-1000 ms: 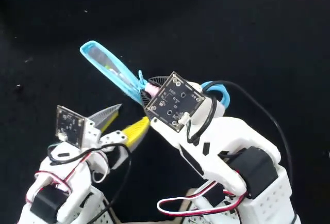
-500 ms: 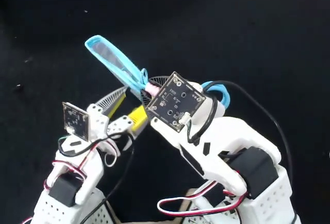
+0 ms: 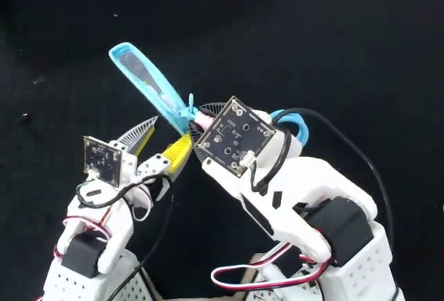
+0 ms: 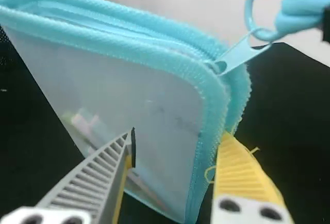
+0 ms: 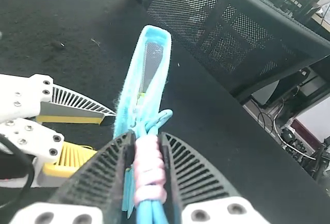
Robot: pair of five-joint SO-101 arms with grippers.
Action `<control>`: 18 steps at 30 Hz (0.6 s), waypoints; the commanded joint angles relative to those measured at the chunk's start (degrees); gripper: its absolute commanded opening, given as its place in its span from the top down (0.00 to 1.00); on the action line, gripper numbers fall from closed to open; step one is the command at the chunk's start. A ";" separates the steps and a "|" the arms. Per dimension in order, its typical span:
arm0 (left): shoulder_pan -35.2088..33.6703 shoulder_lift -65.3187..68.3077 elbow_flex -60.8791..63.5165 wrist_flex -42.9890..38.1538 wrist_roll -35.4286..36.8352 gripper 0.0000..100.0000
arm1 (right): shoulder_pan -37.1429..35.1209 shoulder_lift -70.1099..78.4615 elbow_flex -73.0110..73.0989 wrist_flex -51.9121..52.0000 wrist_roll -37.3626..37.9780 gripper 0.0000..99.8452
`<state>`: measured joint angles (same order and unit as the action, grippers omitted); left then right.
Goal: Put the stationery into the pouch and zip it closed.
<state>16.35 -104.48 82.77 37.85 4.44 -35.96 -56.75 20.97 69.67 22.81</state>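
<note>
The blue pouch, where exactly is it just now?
In the high view the blue pouch sits edge-up left of centre, its cord end clamped by the right gripper, the left gripper open around its near corner.

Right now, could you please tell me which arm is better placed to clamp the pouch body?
Left. The left end effector is open astride a corner of the pouch, while the right end effector is shut on the pull cord.

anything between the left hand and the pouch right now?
Nothing visible. The left hand is open and straddles a corner of the pouch, with the grey finger over its translucent side and the yellow finger beside the zipper edge. The right hand is shut on the pink-wrapped strap, clear of that gap.
</note>
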 commanded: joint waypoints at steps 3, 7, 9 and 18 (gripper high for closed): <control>-0.75 0.09 -5.93 7.21 -4.84 0.76 | 1.05 -0.92 -0.57 -1.49 -0.18 0.99; -3.65 0.00 -8.48 10.02 -6.68 0.76 | 1.05 -0.84 -0.57 -1.49 -0.18 0.99; -5.93 0.00 -10.33 11.52 -6.86 0.75 | 1.05 -0.84 -0.57 -1.49 -0.18 0.99; -8.75 0.00 -14.29 13.01 -6.86 0.75 | 0.79 -0.75 -0.31 -2.73 -0.35 0.99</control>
<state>9.14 -104.04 73.54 50.68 -1.89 -36.04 -56.75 21.05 69.41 22.73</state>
